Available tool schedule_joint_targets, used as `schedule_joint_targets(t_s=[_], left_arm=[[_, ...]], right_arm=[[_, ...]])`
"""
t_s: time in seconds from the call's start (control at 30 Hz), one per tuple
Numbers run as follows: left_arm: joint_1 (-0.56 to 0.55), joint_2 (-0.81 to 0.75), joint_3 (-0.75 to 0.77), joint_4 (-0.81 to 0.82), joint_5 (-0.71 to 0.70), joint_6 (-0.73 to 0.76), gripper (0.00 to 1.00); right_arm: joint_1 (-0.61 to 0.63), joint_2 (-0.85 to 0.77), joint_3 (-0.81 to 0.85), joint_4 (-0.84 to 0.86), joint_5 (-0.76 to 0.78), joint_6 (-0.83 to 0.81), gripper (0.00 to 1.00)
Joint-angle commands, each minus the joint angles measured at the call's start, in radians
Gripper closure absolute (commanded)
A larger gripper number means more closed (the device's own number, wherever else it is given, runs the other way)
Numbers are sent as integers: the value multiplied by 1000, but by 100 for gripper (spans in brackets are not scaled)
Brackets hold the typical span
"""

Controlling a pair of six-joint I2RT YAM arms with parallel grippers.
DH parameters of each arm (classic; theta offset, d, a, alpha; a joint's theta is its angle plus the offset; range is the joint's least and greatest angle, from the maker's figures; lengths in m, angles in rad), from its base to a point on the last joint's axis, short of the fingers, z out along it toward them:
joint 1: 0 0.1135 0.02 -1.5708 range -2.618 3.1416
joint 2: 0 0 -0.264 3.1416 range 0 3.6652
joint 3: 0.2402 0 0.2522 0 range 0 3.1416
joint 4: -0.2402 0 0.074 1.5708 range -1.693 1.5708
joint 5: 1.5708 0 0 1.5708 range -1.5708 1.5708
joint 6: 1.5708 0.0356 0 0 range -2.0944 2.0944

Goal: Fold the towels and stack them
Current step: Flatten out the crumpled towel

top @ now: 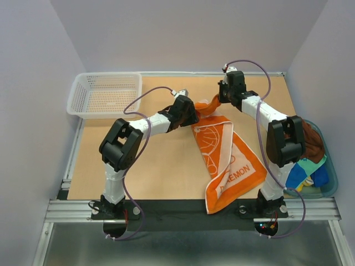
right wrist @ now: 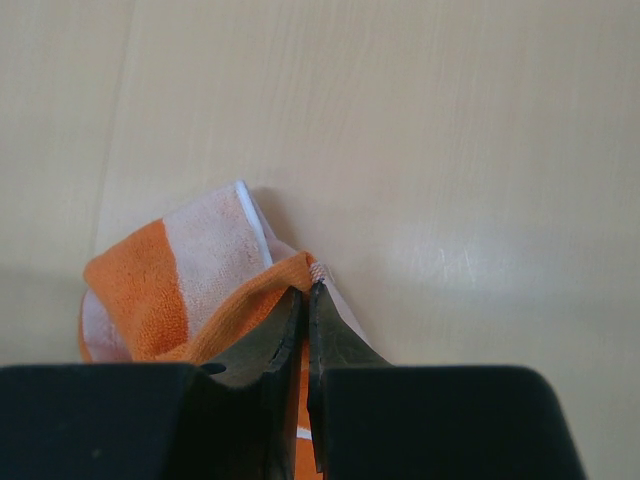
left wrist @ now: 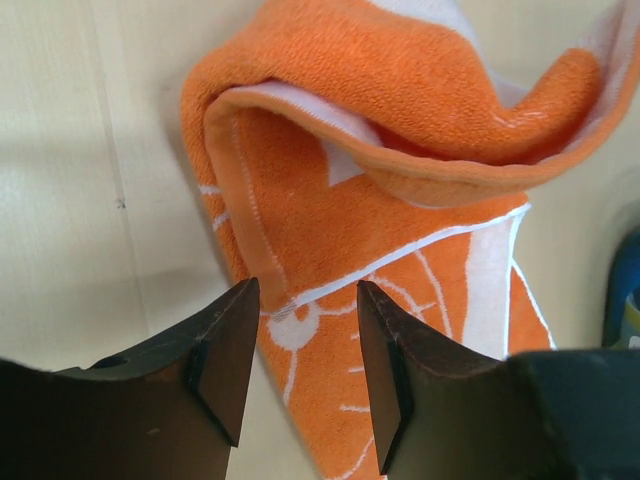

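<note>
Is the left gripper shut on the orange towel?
No, the left gripper has its jaws apart, with the orange towel showing in the gap between them.

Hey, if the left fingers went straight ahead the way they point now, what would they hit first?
The orange towel. The left fingers stand open and point at its bunched end, with nothing else in between. How far off it lies is hard to judge.

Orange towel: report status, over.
Right pincer shut on orange towel. Left pincer open, over its rumpled edge. Towel unfolded, reaching the near rail. Nothing blocking.
</note>
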Motion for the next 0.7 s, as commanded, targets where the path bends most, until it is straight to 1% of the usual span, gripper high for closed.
schedule_joint_targets(t_s=[0.0,0.4,0.43,0.47,0.6,0.67], left_arm=[[-7,9,37,-17,-32,-27,46],[-18,73,80,-28,-29,-30,50],[-18,78,84,-29,-32,-30,51],[-18,80,86,-29,-32,-30,56],[-19,80,89,-31,-31,-28,57],[-19,75,87,-31,-31,-28,60]], right_arm=[[4,4,-7,25,10,-3,99],[4,4,-10,26,6,-1,99],[4,6,-10,25,7,-1,100],[4,4,-10,25,6,-3,99],[4,4,-12,26,6,-3,100],[4,3,-13,25,6,-3,100]])
